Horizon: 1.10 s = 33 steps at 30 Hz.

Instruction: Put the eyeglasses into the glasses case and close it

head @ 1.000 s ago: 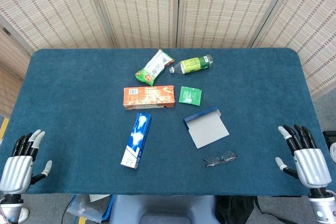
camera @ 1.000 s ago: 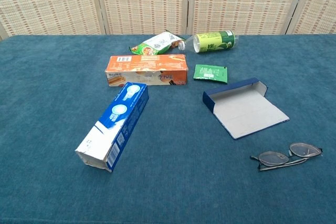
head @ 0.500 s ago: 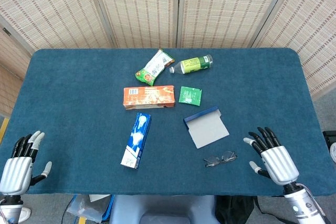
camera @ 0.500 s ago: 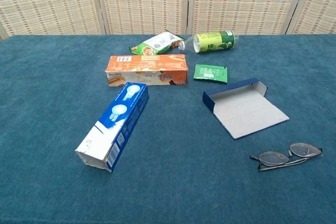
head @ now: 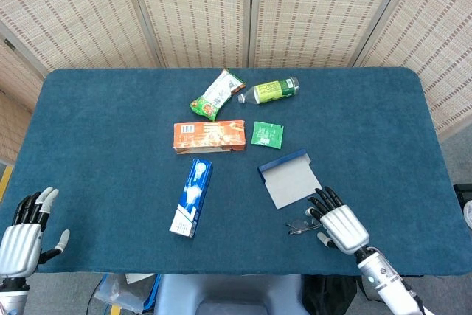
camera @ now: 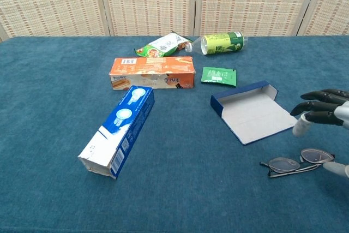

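Observation:
The eyeglasses (camera: pixel 297 161) lie folded on the blue cloth near the front right; in the head view only the left lens of the eyeglasses (head: pixel 297 226) shows beside my hand. The glasses case (head: pixel 290 177) lies open, its grey flap spread flat, also in the chest view as the glasses case (camera: pixel 253 111). My right hand (head: pixel 339 227) hovers over the right part of the glasses, fingers spread and holding nothing; the chest view shows the right hand (camera: pixel 326 115) above them. My left hand (head: pixel 23 235) is open at the table's front left corner.
A blue light bulb box (head: pixel 192 196), an orange box (head: pixel 209 136), a green sachet (head: pixel 267 134), a snack bag (head: pixel 216 94) and a green bottle (head: pixel 273 90) lie on the table (head: pixel 110 123) behind and left of the case.
My right hand has swept left from the table's right edge to a spot over the eyeglasses. The left hand dropped slightly. Glasses and case have not moved.

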Tool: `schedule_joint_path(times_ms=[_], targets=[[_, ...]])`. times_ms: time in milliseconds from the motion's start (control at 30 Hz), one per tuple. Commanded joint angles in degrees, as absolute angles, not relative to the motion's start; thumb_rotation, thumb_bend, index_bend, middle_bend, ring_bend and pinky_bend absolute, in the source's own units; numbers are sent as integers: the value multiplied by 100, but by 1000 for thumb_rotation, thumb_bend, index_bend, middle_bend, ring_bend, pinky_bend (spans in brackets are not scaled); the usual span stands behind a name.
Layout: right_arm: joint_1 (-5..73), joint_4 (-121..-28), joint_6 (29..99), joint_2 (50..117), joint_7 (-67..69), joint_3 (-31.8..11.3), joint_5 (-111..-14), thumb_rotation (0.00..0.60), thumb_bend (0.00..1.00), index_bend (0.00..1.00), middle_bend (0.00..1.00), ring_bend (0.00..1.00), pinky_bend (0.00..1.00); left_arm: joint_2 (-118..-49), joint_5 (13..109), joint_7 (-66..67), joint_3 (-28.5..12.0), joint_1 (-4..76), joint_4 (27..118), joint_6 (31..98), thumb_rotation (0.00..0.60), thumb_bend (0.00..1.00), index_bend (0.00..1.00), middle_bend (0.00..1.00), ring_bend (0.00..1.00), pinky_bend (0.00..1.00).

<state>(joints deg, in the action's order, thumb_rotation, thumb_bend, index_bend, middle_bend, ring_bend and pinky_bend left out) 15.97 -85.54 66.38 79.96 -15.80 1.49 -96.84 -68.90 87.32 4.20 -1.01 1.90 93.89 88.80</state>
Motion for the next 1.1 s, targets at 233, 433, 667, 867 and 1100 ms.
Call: schedule_joint_path(times_ms=[233, 433, 667, 867, 1100], targets=[[1806, -8076, 6401, 8349, -1576, 183, -9568, 600, 291, 357, 161, 0, 0, -6896, 8728, 367, -84, 164, 9347, 8877, 600, 357, 0, 0, 0, 0], [1931, -7871, 6282, 8493, -1549, 209, -9523, 600, 293, 366, 161, 0, 0, -6914, 8729, 360, -83, 166, 9327, 8859, 600, 357, 0, 0, 0, 0], [2075, -7580, 6184, 8710, -1440, 221, -9472, 600, 313, 387, 161, 0, 0, -6920, 8703, 333, -81, 140, 9292, 8863, 600, 357, 0, 0, 0, 0], [2162, -7355, 6203, 8889, -1309, 254, -9499, 600, 353, 436, 180, 0, 0, -6918, 8691, 298, -80, 119, 9261, 8874, 600, 357, 0, 0, 0, 0], [2196, -7149, 6331, 8996, -1162, 267, -9503, 600, 443, 507, 236, 0, 0, -6929, 8678, 267, -85, 112, 9226, 8862, 600, 358, 0, 0, 0, 0]])
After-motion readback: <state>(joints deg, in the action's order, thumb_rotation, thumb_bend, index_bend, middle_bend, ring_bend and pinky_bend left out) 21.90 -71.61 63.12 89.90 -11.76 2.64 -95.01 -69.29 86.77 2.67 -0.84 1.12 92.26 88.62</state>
